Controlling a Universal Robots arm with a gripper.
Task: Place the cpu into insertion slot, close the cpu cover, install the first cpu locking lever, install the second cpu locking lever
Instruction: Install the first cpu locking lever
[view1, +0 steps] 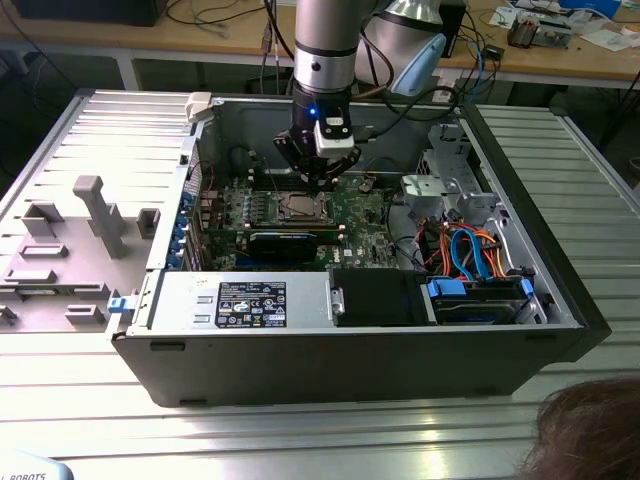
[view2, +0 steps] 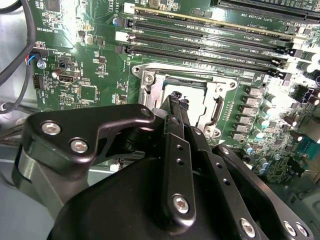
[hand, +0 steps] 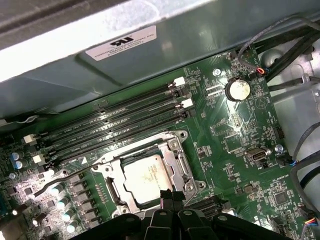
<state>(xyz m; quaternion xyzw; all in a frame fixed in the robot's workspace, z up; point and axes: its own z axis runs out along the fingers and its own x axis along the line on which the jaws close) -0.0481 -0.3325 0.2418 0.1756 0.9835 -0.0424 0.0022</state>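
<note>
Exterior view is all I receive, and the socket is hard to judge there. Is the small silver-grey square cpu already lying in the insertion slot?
Observer: Yes. The first wrist view shows the flat silver-grey square cpu lying inside it.
Operator: Is the cover down?
Observer: Yes, the thin silvery metal cpu cover lies flat around the chip, whose top shows through the cut-out.
Operator: And the levers?
Observer: One thin dark metal lever juts out beside the cover, pointing away from it.
</note>
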